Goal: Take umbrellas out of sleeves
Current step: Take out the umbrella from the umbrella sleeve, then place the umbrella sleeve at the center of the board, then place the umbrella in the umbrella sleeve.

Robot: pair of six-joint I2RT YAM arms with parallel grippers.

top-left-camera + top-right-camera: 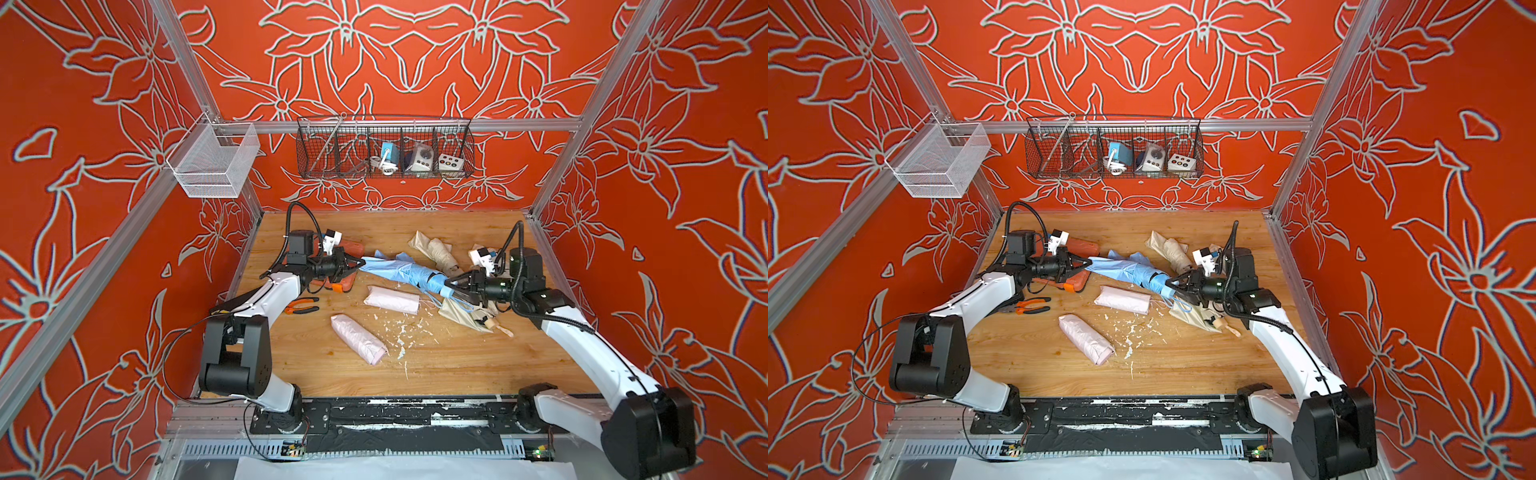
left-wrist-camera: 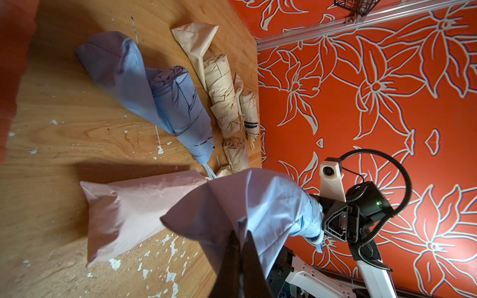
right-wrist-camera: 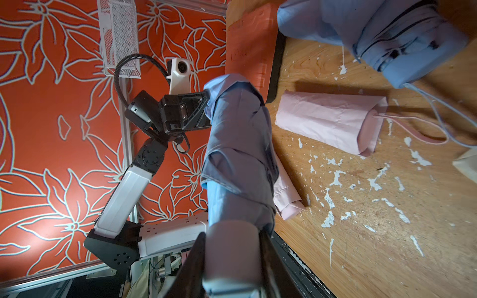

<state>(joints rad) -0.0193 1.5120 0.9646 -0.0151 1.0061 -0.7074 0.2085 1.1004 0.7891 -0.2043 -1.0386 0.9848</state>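
**Blue umbrella partly out of its sleeve, held above mid-table between both grippers.**
On the table [image 1: 457, 365], two pink umbrellas [image 1: 392, 299] near centre are fully sleeved, a second blue one [image 2: 178, 103] lies half out, and cream ones [image 1: 440, 253] at the far right look bare. The held blue umbrella [image 3: 232, 203] shows pleats, its sleeve [image 2: 247, 206] bunched leftward. The left gripper [image 1: 360, 261] is pinched together on the sleeve's end. The right gripper [image 1: 449, 286] is clamped on the handle [image 3: 232, 247].

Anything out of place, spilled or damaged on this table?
Yes. White flakes lie scattered across the middle of the wooden tabletop, like chipped paint. Orange-handled pliers and an orange plastic tool case also lie near the left arm, unrelated to the task.
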